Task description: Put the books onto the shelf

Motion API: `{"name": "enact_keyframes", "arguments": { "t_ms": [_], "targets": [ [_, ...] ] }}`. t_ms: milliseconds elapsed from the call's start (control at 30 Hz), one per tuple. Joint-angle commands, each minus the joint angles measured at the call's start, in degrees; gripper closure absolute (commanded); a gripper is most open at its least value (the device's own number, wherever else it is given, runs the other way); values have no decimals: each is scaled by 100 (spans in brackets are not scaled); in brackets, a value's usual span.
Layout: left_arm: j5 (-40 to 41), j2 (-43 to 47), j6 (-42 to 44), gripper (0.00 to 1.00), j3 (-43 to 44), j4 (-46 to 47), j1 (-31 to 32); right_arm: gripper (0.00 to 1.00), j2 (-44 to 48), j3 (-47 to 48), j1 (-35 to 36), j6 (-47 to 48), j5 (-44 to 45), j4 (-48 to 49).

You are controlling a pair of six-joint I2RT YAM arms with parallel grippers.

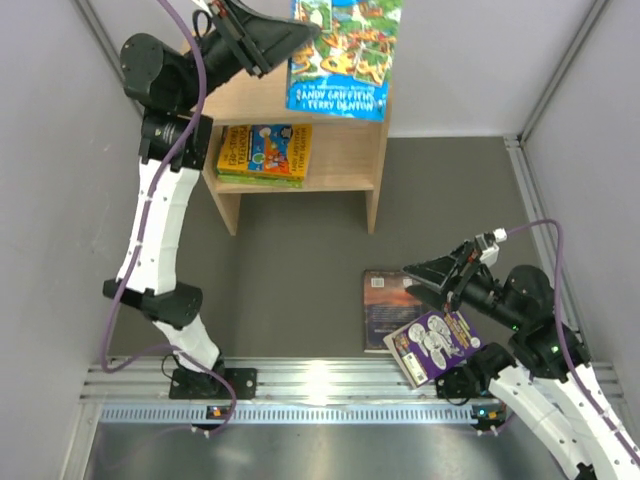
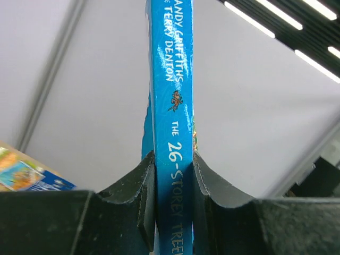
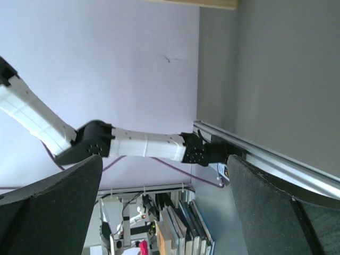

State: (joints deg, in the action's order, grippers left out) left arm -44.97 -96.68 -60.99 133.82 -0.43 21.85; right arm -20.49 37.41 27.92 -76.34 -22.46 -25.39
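The left gripper is clamping a thin blue cartoon-covered paperback over the top of the small light-wood two-tier shelf at the far left. A yellow-and-green stack of paperbacks is lying on the tier below. The right gripper is hanging spread wide and empty over a dark brown paperback and a purple paperback, both at the near right.

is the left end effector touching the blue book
Touching. Left wrist view: the left end effector clamps the blue book, both fingers pressed flat against it.
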Motion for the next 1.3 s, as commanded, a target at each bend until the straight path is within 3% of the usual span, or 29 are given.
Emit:
{"name": "enact_keyframes", "arguments": {
  "t_ms": [0,100,333,467,800,833,933,967,1067,1100,1267],
  "targets": [
    [286,-613,-1089,100,468,1501,-452,0,247,-23,-76,-162,-101,-194],
    [550,-1229,-1196,100,1057,1458,-611,0,422,-14,-76,-162,-39,-379],
    [648,-1880,-950,100,1094,712,-761,0,528,-67,-85,-189,92,-564],
    [639,-1872,-459,100,971,61,-761,0,502,-155,-85,-198,136,-573],
    [445,-2153,-141,98,997,-1229,-761,0,282,-85,-85,-83,198,-555],
    [437,-2153,-98,94,1006,-1319,-769,0,291,-93,-85,-92,207,-555],
    [366,-2241,-1,66,1006,-1556,-787,0,309,-120,-85,-118,224,-555],
    [358,-2249,69,52,1014,-1592,-787,0,291,-120,-85,-118,224,-555],
    [427,-2293,349,31,1006,-1759,-787,0,213,-94,-94,-92,207,-546],
    [454,-2320,412,1,1006,-1794,-796,0,195,-85,-94,-83,198,-546],
    [673,-2320,1027,1,1102,-2161,-796,0,63,-41,-103,-31,145,-529]
  ]
}}
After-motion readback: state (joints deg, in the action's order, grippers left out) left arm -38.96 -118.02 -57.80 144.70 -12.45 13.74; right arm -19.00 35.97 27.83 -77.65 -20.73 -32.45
